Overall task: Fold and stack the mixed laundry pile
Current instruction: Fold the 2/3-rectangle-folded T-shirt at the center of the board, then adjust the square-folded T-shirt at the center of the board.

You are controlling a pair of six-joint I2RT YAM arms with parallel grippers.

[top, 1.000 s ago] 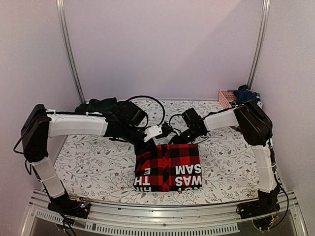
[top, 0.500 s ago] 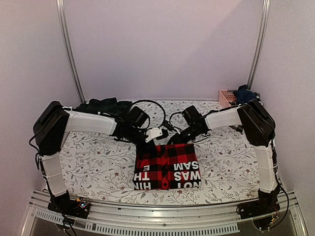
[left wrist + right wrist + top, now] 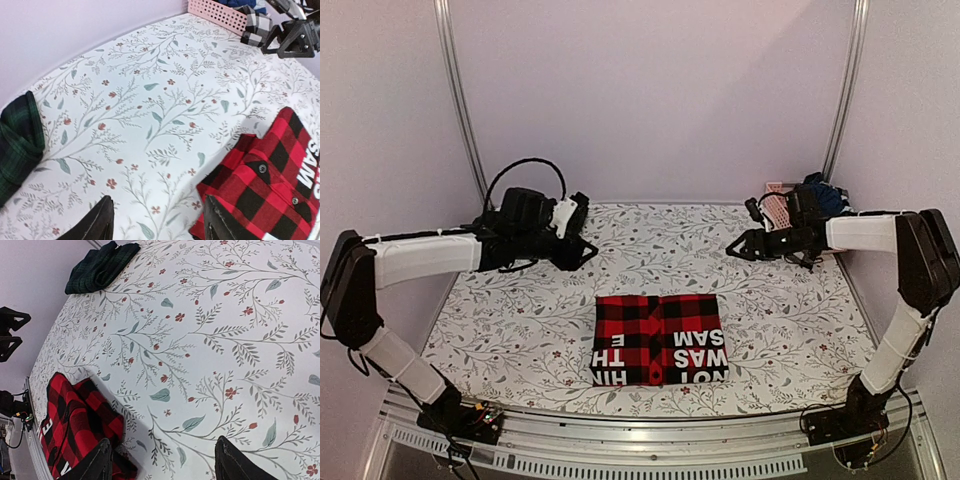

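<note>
Spreading wide with nothing between its fingers, the left claw (image 3: 160, 225) is hanging over bare cloth at the far left of the tabletop. The right claw (image 3: 165, 465) is gaping just as empty at the far right. Both are coming away from the far edge of the folded red-and-black checked flannel shirt (image 3: 660, 340), which they were pinching a second ago. It is now lying alone as a neat rectangle, white lettering up, near the front middle of the white leaf-patterned tabletop (image 3: 520, 320), but that fold is not finished yet. Beyond the left claw, a folded dark green tartan piece (image 3: 17, 140) is resting at the back left corner. Beyond the right, dark navy clothes (image 3: 820, 190) are sitting in the pink slatted plastic basket (image 3: 215, 11), probably to be fetched later.
</note>
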